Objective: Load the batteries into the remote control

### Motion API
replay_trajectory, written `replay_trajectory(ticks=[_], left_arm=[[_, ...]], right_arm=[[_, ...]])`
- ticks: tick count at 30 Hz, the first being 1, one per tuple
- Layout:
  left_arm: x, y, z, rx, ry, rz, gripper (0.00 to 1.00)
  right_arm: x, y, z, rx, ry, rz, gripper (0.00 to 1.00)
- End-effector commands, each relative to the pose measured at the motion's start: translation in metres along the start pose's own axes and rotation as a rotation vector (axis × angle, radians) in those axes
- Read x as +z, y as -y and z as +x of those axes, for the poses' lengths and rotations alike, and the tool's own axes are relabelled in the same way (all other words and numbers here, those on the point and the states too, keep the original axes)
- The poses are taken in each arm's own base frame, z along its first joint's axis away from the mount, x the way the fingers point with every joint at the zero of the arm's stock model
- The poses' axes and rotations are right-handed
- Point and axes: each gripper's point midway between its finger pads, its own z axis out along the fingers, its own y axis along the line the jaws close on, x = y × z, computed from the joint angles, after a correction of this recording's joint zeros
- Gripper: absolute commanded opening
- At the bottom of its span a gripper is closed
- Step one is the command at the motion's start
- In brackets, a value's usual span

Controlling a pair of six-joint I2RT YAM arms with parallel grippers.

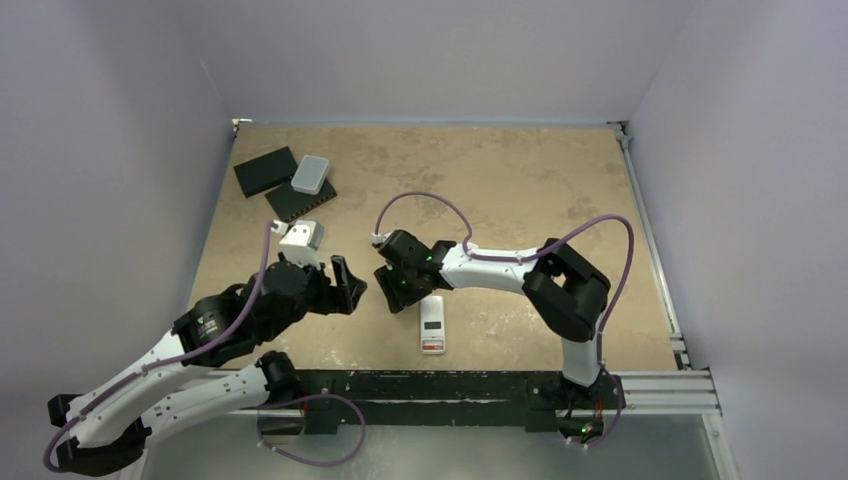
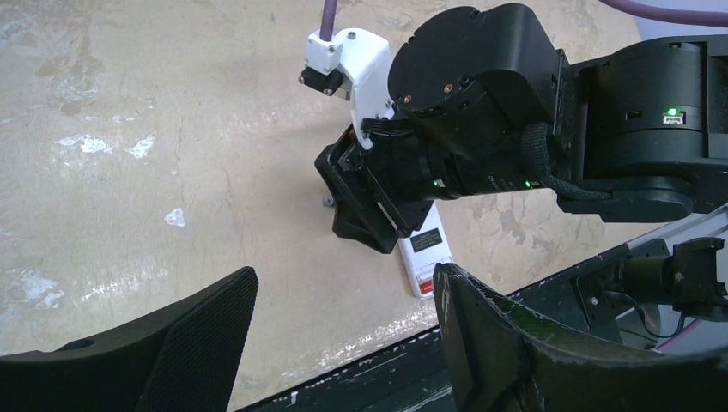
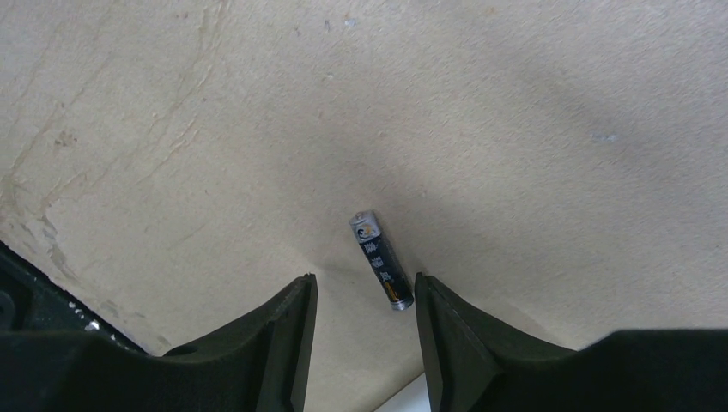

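Note:
A dark grey-black battery (image 3: 382,260) lies flat on the table, just past the tips of my right gripper (image 3: 365,287) and close to its right finger. That gripper is open with nothing between its fingers, and it hangs low over the table (image 1: 395,290). The white remote control (image 1: 432,325) lies near the table's front edge, right beside the right gripper, with its dark label and red mark facing up (image 2: 427,253). My left gripper (image 1: 352,285) is a little to the left of the right one. It is open wide and empty (image 2: 343,279), with its fingers pointed at the remote.
Two flat black slabs (image 1: 265,170) (image 1: 300,202) and a light grey rounded box (image 1: 311,174) sit at the back left. The black front rail (image 1: 450,385) runs just below the remote. The right arm's purple cable (image 1: 420,197) loops above its wrist.

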Motion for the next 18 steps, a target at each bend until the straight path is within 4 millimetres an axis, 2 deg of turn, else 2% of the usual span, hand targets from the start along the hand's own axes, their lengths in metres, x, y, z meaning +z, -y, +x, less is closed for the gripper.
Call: replay_trajectory(ticks=[1, 11, 18], left_arm=[[0.001, 0.0, -0.002, 0.016, 0.011, 0.004, 0.76], [0.002, 0.0, -0.001, 0.017, 0.01, 0.0, 0.76], [0.002, -0.002, -0.002, 0.012, 0.017, -0.003, 0.76]], right_arm=[[-0.005, -0.006, 0.003, 0.021, 0.012, -0.002, 0.53], [-0.005, -0.021, 0.01, 0.064, -0.011, -0.028, 0.51], [-0.009, -0.04, 0.013, 0.08, -0.004, -0.102, 0.52]])
